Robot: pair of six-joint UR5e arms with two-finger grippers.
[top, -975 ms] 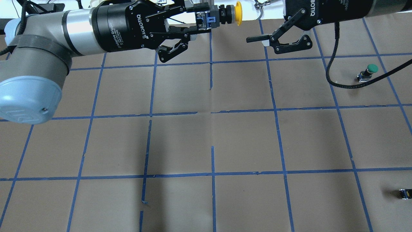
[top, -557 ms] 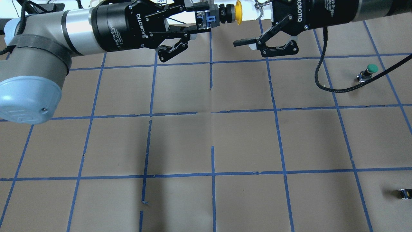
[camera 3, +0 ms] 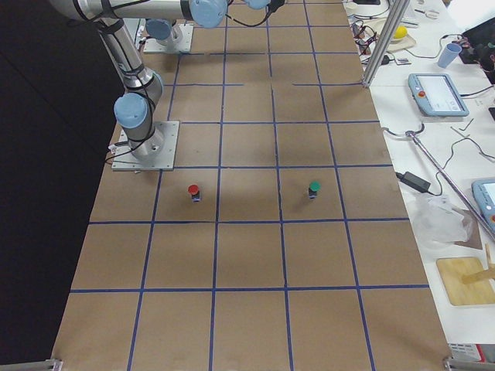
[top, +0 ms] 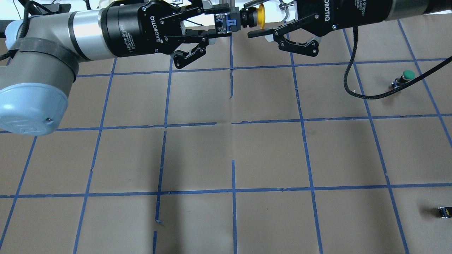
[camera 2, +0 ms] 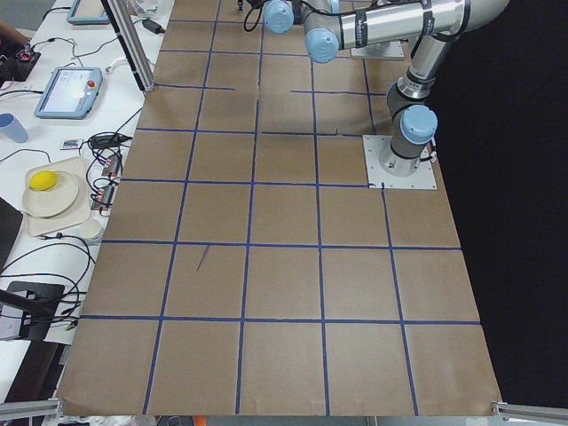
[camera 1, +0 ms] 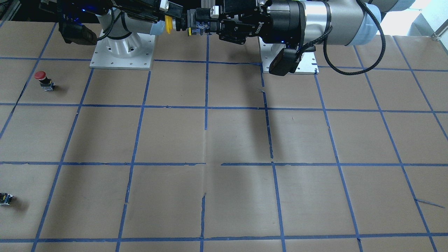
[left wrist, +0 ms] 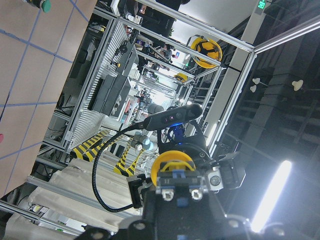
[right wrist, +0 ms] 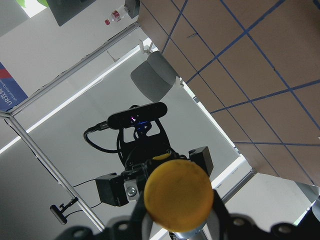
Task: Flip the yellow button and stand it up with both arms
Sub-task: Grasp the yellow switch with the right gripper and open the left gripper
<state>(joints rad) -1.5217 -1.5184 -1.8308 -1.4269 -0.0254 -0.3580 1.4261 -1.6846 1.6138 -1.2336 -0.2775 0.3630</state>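
The yellow button [top: 259, 16] is held sideways in the air over the far side of the table, with its cap pointing at my right gripper. My left gripper [top: 224, 22] is shut on its grey-black base [top: 229, 22]. My right gripper [top: 256, 18] is open, with one finger above and one below the yellow cap, not closed on it. In the front-facing view the cap [camera 1: 169, 24] sits between the two grippers. The left wrist view shows the cap [left wrist: 172, 161] beyond the base. The right wrist view shows the cap [right wrist: 177, 195] face-on and close.
A green-capped button [top: 406, 77] stands at the far right, and the right arm's cable [top: 356, 92] sags near it. A red-capped button's base shows at the right edge. The red-capped button [camera 1: 42, 79] stands near the right arm's base plate [camera 1: 120, 52].
My right gripper has moved left toward the button; its open fingers now straddle the yellow cap. My left gripper and the button have stayed still.
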